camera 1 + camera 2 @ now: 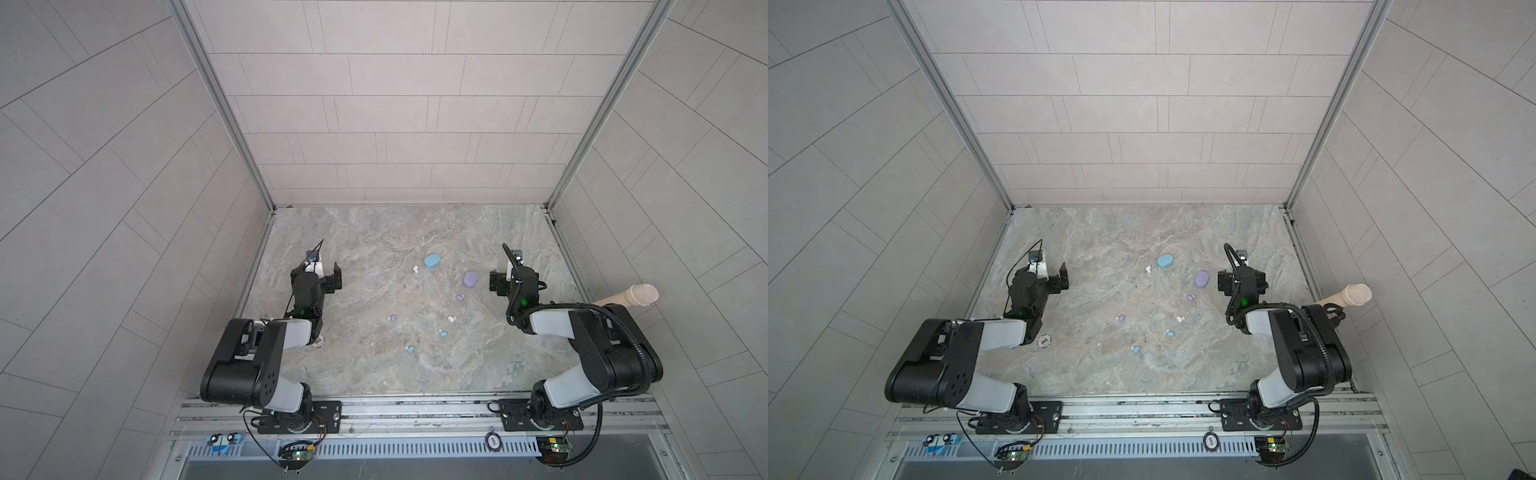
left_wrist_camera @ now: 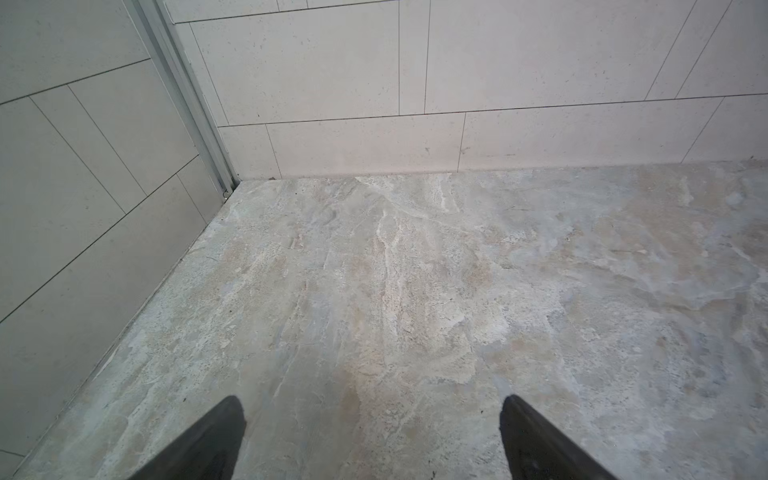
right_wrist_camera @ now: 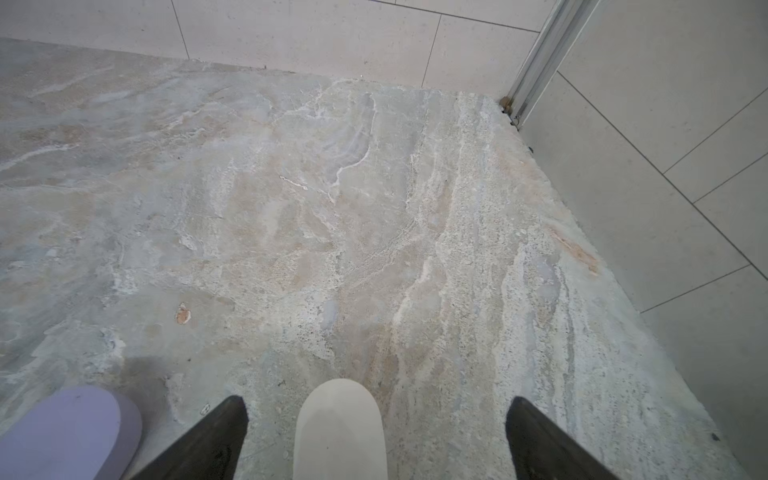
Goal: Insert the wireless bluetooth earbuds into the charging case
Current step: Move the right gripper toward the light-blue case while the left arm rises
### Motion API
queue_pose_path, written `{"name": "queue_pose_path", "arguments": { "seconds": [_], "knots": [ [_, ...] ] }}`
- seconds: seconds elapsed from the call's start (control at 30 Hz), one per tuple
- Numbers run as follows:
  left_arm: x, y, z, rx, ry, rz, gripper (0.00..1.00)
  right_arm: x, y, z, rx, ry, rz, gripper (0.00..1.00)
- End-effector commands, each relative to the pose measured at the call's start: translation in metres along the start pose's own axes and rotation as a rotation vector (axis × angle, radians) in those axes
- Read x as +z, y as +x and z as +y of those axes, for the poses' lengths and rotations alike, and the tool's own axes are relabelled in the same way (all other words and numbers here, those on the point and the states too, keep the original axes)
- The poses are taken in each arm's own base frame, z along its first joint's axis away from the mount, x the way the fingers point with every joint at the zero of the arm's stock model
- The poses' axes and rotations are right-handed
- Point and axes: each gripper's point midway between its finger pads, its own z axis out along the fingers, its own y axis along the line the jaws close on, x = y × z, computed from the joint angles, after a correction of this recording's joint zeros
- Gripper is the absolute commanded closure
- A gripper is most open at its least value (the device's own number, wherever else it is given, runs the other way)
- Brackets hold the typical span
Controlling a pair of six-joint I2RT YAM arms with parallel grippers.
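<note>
The right gripper stands spread wide, its dark fingers on either side of a white charging case and clear of it on both sides. In both top views this case is hidden beneath the gripper. The lilac charging case lies just outside one finger, on the side toward the table's middle. The light blue charging case sits farther back and nearer the centre, apart from both grippers. All three cases show only smooth shut shells, so what they hold cannot be seen. The earbuds lie loose on the marbled tabletop, none between the fingers of either gripper. One lilac earbud lies near the lilac case on its front side (the bud nearest the right gripper). One white earbud lies just beside the light blue case. The other white earbud, a light blue earbud, the second light blue earbud and the other lilac earbud are scattered across the middle toward the front. The left gripper is also spread wide, with bare tabletop between its fingers, near the left wall and well apart from every bud and case.
</note>
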Motion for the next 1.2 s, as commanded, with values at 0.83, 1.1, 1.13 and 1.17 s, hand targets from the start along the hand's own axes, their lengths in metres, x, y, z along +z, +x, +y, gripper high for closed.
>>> {"name": "queue_pose_path", "arguments": {
  "seconds": [0.83,1.1,1.13,1.17],
  "knots": [
    [0.001,-0.007,0.002,-0.012,-0.001,-0.025,0.0,0.001,-0.011,0.0,-0.007,-0.008,-0.022,0.0],
    [-0.009,-0.042,-0.002,-0.053,0.023,0.122,0.0,-0.018,-0.064,0.01,0.027,-0.091,0.132,0.0],
    [-0.012,-0.047,-0.004,-0.067,0.028,0.133,0.0,-0.019,-0.065,0.02,0.039,-0.136,0.174,0.01],
    [-0.015,-0.049,-0.008,-0.075,0.04,0.146,0.0,-0.02,-0.068,0.029,0.05,-0.164,0.208,0.0]
  ]
}}
